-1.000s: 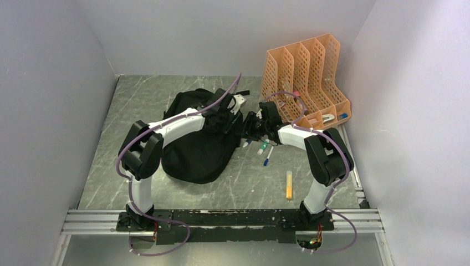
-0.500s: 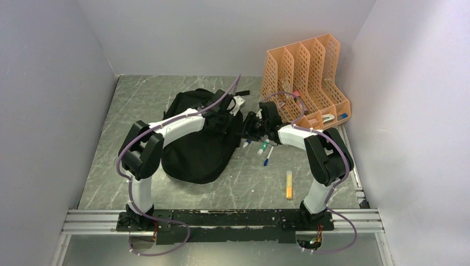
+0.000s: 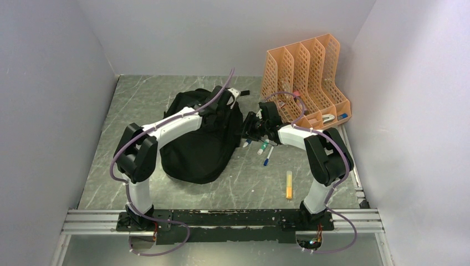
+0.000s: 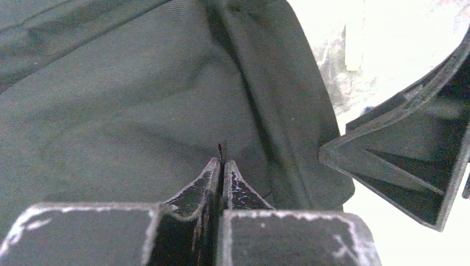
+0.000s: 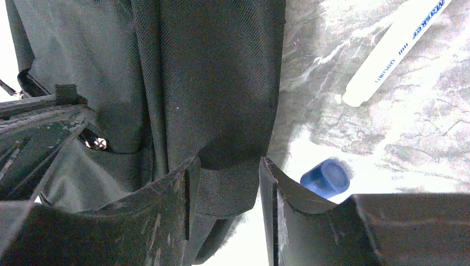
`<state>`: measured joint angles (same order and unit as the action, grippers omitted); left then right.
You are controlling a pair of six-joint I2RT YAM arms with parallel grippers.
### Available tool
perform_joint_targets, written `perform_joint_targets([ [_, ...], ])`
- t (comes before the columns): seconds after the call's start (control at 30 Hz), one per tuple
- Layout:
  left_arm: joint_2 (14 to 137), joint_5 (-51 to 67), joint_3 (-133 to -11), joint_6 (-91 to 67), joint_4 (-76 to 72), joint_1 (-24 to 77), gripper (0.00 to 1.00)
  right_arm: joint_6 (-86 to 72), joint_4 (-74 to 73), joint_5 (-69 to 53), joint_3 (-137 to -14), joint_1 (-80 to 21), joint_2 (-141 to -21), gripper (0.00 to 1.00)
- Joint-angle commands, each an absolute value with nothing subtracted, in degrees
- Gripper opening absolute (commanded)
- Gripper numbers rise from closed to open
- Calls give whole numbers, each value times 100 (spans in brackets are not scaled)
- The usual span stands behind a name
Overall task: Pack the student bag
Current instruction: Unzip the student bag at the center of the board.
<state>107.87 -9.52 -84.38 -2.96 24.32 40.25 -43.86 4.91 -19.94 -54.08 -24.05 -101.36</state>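
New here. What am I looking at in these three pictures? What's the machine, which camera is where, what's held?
Two robot arms bolted at the near edge of a table. The wide picture comes from a fixed camera above and behind; the other two from cameras on each wrist. On it: a black student bag, an orange file organiser, loose markers, a yellow-orange stick. The left claw is pinched shut over the bag; what it grips, I cannot tell. The right claw is open around a fold of the bag's edge.
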Motion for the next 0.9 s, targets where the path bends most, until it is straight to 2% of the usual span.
perform_joint_targets([
  [0.0,10448,-1658,-8303,-513,2248,4048,5,-4307,450,-1882,-5361,-2352,-10117,47],
  [0.43,10438,-1491,-8149,-624,2129,4042,5,-4300,54,-1829,-5698,-2409,-9912,65],
  [0.87,10376,-1390,-8117,-694,2084,4042,5,-3906,-579,-1308,-6356,-2849,-10242,73],
])
